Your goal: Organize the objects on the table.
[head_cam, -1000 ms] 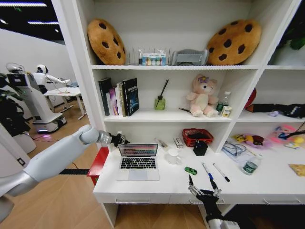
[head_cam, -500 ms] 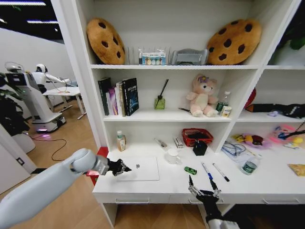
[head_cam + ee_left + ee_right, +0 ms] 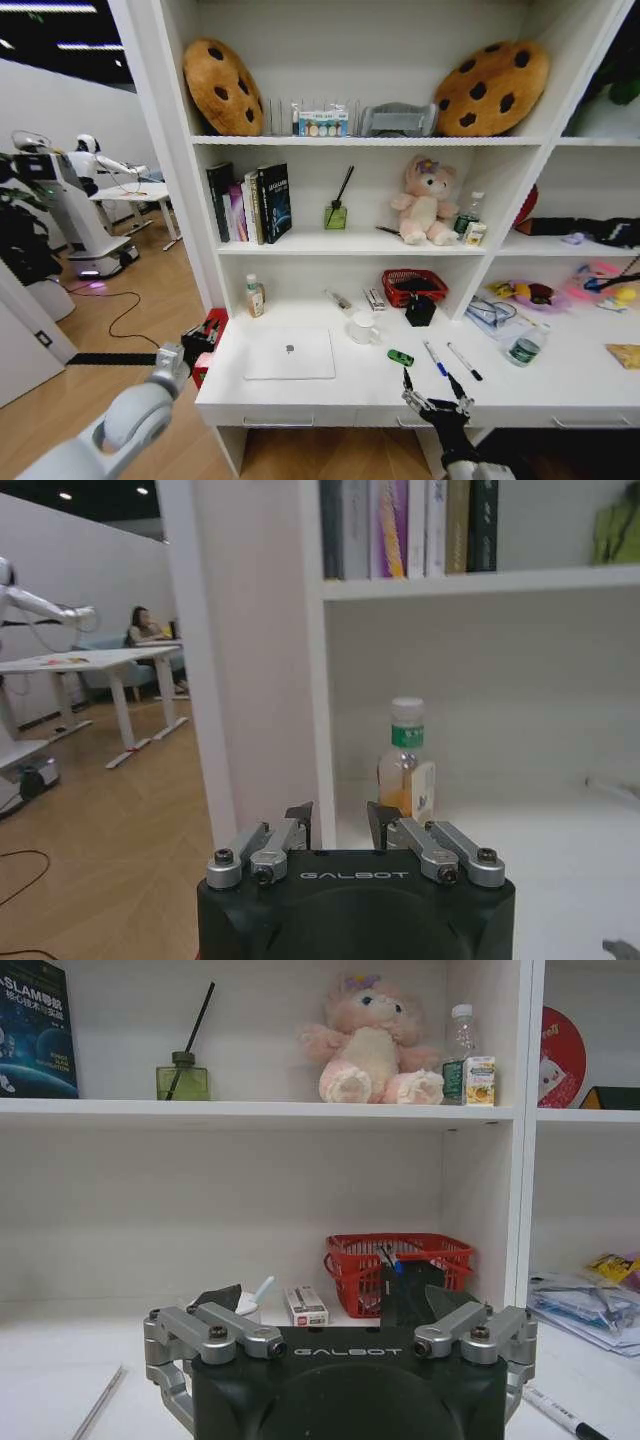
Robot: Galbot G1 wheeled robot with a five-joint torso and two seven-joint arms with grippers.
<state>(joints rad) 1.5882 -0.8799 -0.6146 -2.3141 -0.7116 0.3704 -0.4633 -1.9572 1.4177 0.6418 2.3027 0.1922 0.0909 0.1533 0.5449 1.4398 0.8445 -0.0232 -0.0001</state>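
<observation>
1. Laptop (image 3: 290,354) lies lid shut, flat on the desk (image 3: 560,385), left part.
2. Left gripper (image 3: 205,340) off the desk's left end; jaws narrowly parted, empty.
3. Right gripper (image 3: 435,398) at the front edge near the pens (image 3: 450,360); jaws released, empty.

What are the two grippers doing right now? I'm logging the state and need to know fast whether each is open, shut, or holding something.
Left gripper: open, holding nothing, off the desk's left end.
Right gripper: open, holding nothing, at the desk's front edge near the pens.
</observation>
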